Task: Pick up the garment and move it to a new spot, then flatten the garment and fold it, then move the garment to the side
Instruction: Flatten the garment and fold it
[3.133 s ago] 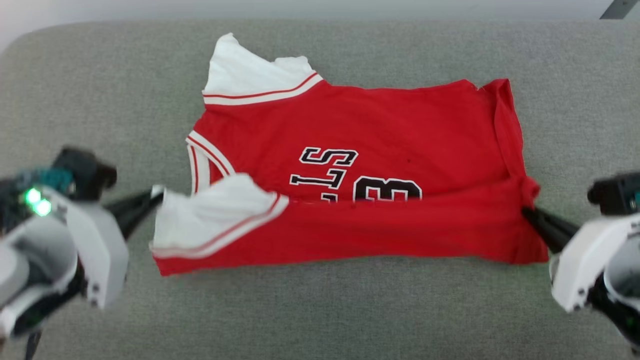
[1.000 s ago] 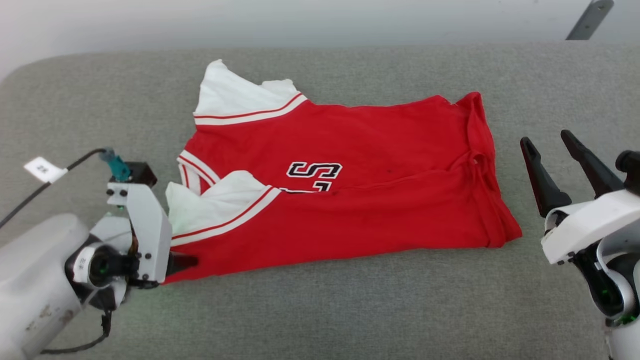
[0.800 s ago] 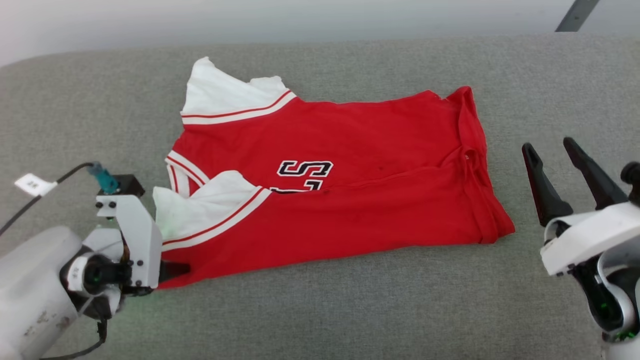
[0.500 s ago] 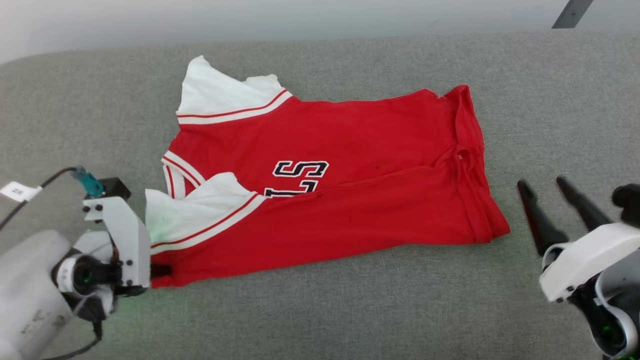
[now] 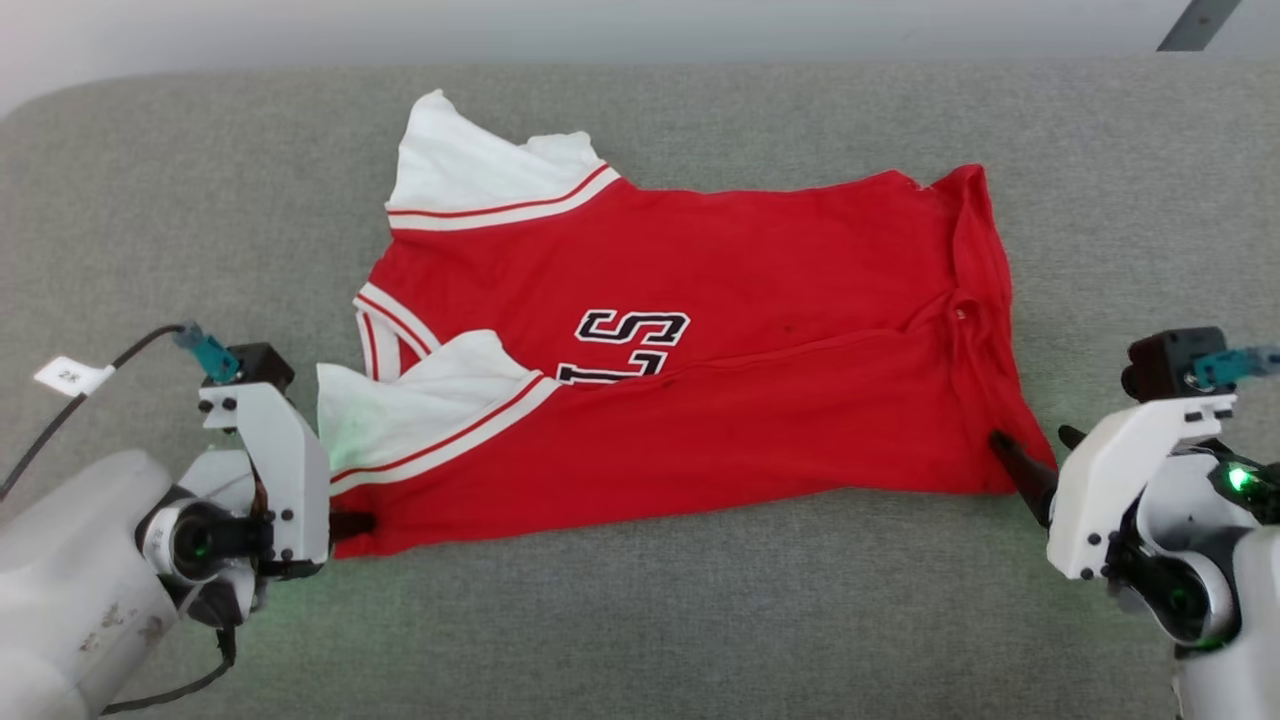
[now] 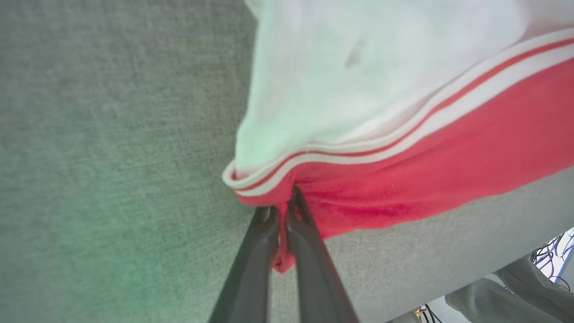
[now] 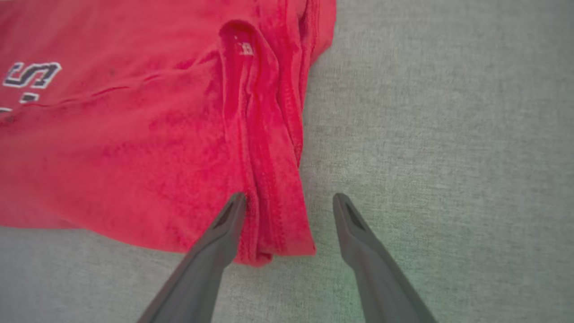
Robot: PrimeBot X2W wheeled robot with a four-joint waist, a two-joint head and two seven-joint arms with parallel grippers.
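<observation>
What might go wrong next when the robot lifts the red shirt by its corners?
1. The left fingers pinch just a small bit of the red jersey shirt with white sleeves at its near corner; that bit might slip out on lifting.
2. The right fingers stand open around the other corner's bunched hem; they might catch only some layers, and the fold could fall open.

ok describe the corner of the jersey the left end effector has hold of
On the grey cushion lies a red jersey. Go to its near left corner, just below the white sleeve with striped trim. It alone is pinched in the shut left end effector.
</observation>
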